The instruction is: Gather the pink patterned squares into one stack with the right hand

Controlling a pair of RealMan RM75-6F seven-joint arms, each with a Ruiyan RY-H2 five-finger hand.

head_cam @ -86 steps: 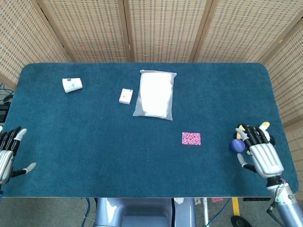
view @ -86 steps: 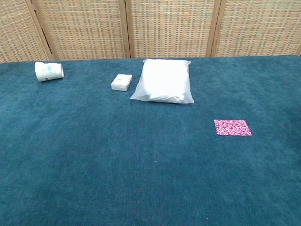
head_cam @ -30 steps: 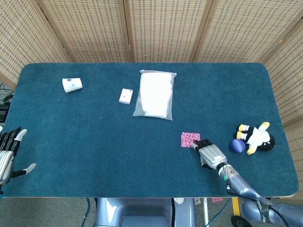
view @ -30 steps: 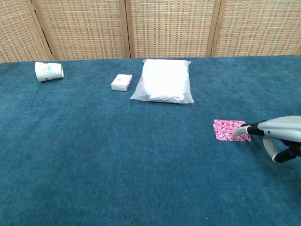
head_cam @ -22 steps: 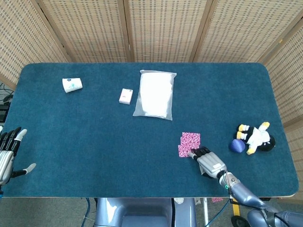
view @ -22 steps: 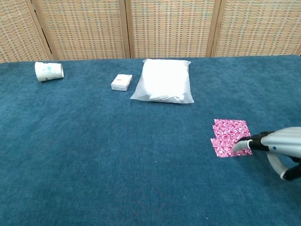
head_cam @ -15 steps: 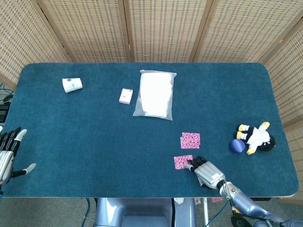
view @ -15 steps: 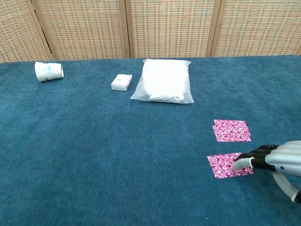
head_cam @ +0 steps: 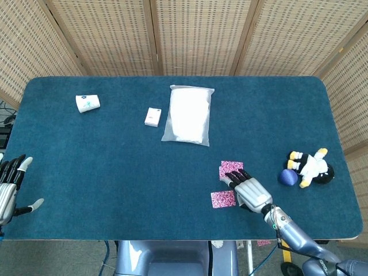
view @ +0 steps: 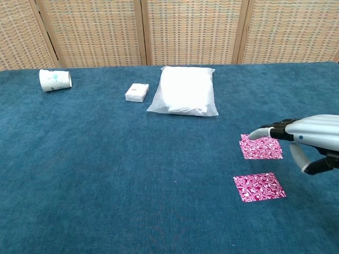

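At least three pink patterned squares lie flat on the blue table at right of centre, the farther ones overlapping. The farther squares sit just behind the nearer square (head_cam: 222, 199) (view: 259, 186), with a strip of cloth between them. My right hand (head_cam: 246, 188) (view: 306, 135) hovers flat, palm down, with its fingers stretched out. Its fingertips (view: 256, 133) reach over the farther squares' right part and hold nothing. My left hand (head_cam: 8, 187) hovers spread at the table's left edge, far from the squares.
A white plastic-wrapped packet (head_cam: 188, 114) lies at centre back, with a small white box (head_cam: 152, 117) to its left. A tipped paper cup (head_cam: 87, 103) lies at back left. A plush toy with a blue ball (head_cam: 306, 167) sits near the right edge.
The right hand dragged one square off the stack toward the front edge, let it go, then lifted and moved back over the farther squares. The left hand stayed still.
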